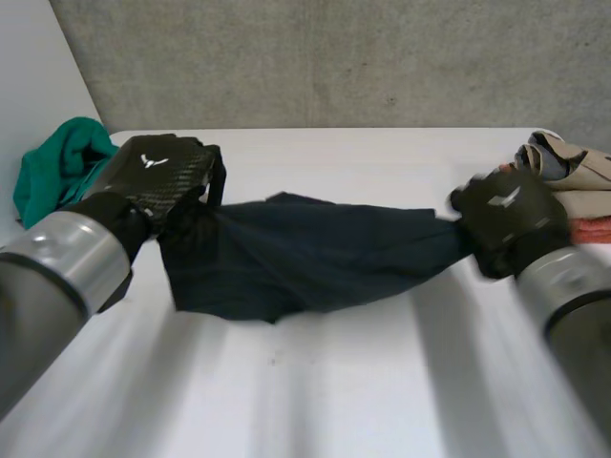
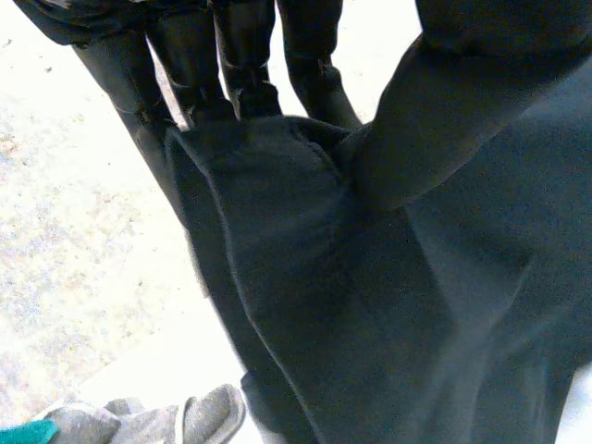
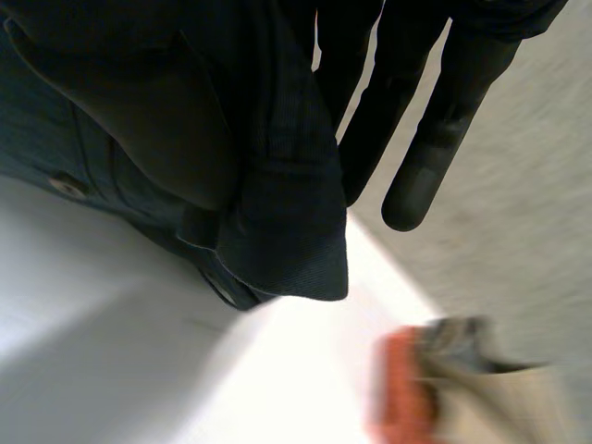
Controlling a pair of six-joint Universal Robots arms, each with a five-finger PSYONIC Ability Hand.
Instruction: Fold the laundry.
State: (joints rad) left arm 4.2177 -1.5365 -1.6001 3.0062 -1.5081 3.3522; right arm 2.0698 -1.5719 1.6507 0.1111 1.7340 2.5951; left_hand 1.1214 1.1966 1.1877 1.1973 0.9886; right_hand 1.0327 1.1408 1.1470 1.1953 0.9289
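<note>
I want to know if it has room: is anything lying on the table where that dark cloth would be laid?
Nothing visible does. The table in front of the dark cloth is bare; the green cloth and the clothes pile lie off to the sides.

I see the dark garment (image 1: 305, 253) as matt woven cloth with a fine rib, left hand (image 1: 158, 176) backed in glossy carbon-weave plate, right hand (image 1: 506, 219) blurred black, counter (image 1: 334, 382) smooth white with slight sheen, wall (image 1: 334, 57) rough concrete, green heap (image 1: 57, 167) soft cloth
</note>
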